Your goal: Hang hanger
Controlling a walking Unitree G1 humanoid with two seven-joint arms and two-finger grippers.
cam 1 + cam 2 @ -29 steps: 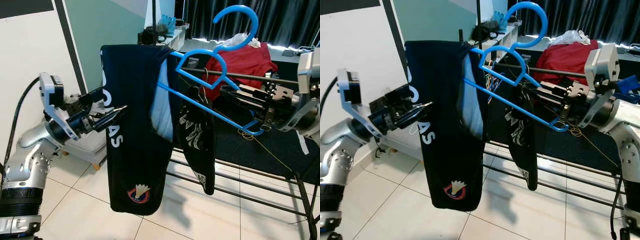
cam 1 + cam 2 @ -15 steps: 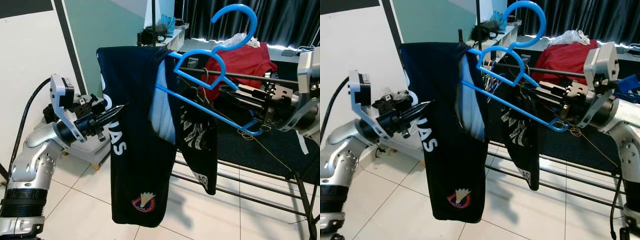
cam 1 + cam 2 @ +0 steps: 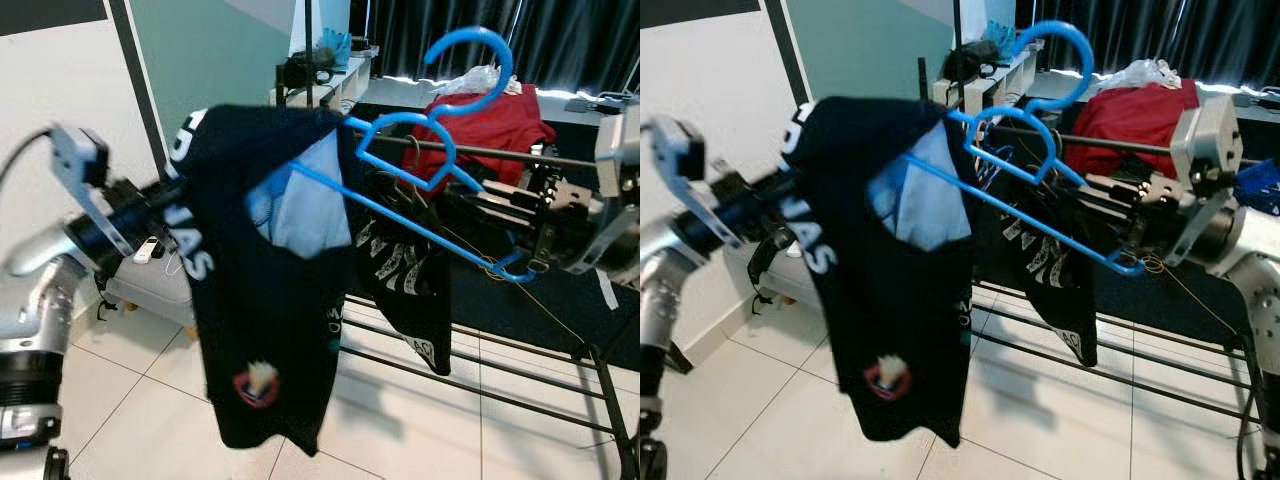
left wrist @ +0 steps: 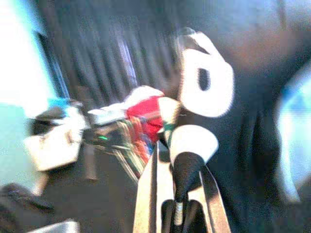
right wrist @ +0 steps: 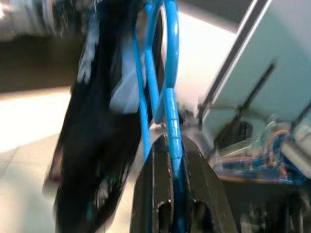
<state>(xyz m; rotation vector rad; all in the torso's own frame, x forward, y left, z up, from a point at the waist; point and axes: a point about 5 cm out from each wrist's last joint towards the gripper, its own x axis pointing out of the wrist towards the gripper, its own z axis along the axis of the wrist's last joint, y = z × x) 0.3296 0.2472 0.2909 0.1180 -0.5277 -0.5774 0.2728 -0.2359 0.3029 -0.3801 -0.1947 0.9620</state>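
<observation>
Right gripper (image 3: pixel 520 250) clamped on the low end of the blue hanger (image 3: pixel 420 205); wrist view confirms both fingers (image 5: pixel 155 194) pinch the blue bar. Hanger is tilted, hook (image 3: pixel 478 60) up above the drying rack's top rod (image 3: pixel 520 155), not on it. Dark navy jersey (image 3: pixel 260 300) hangs off the hanger's far shoulder, well out from the rack on the robot's left side, light-blue lining (image 3: pixel 295 205) showing, white lettering and a small crest low on the front. Cloth is motion-blurred. Left gripper (image 3: pixel 160 200) is at the jersey's outer edge by the lettering; wrist view is blurred, fingers (image 4: pixel 187 167) look together against the fabric, but can't tell if they hold it. Red garment (image 3: pixel 490 120) lies beyond the rack and a dark printed one (image 3: pixel 405 280) hangs on the rack behind the hanger.
</observation>
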